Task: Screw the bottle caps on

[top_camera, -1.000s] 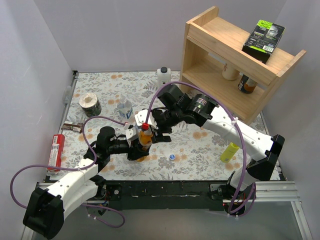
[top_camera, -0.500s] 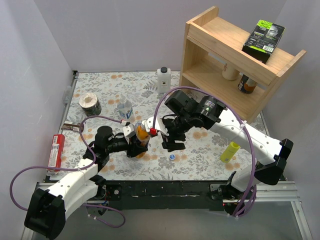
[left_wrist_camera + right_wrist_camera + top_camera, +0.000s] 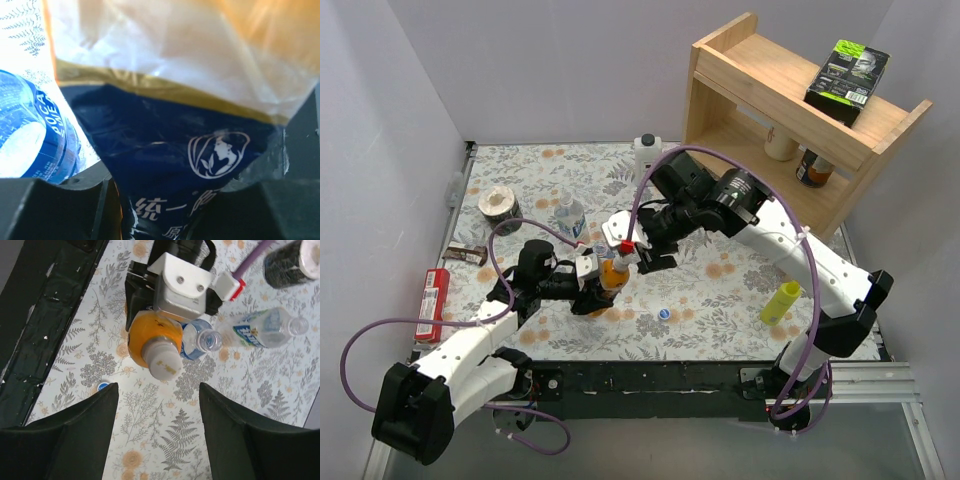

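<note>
1. Nearest the arm bases, a small round blue plastic screw cap [image 3: 664, 313] lies loose on the flower-patterned desk [image 3: 720, 300], well apart from any bottle and held by neither hand.

2. Just beyond it, the left hand [image 3: 602, 288] is clenched around the body of the small plastic bottle of orange liquid [image 3: 150, 337], holding it tilted above the desk. The left wrist view shows little but its label, pressed between the fingers.

3. A whitish round plastic cap [image 3: 164, 362] sits on that bottle's neck. How tightly it is threaded cannot be told from these views.

4. The right hand [image 3: 645, 258] hovers over the capped neck with its fingers spread and nothing between them – released, not touching the cap.

5. Farther back, a clear plastic bottle with a blue label [image 3: 197, 342] lies just beside the orange one with its mouth bare. A second clear blue-labelled bottle [image 3: 260, 330] lies beyond it, also uncapped.

6. Judged from this, one bottle of three appears capped or nearly so, and two are left to do. The blue cap is the only loose cap in view; a second one for the remaining bottle does not show.
</note>
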